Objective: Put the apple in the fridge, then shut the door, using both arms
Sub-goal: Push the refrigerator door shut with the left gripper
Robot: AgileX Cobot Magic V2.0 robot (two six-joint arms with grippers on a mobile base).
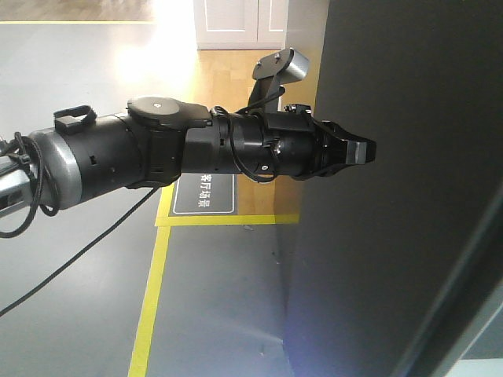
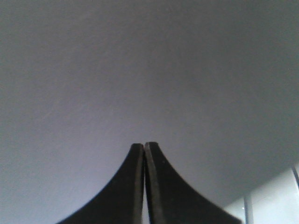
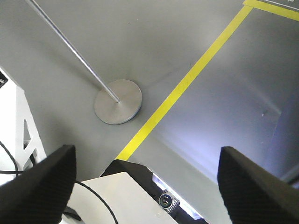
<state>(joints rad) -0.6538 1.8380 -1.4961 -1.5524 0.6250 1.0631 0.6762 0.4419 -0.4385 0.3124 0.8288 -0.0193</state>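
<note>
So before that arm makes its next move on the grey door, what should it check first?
1. Left gripper shut, fingertips together: ok.
2. Left gripper close up to the door: ok, though actual contact cannot be told.
3. Right gripper open and empty, aimed at the floor: ok.
4. Apple inside the fridge: cannot tell, it shows in no view.
5. Door fully closed: cannot tell.
</note>
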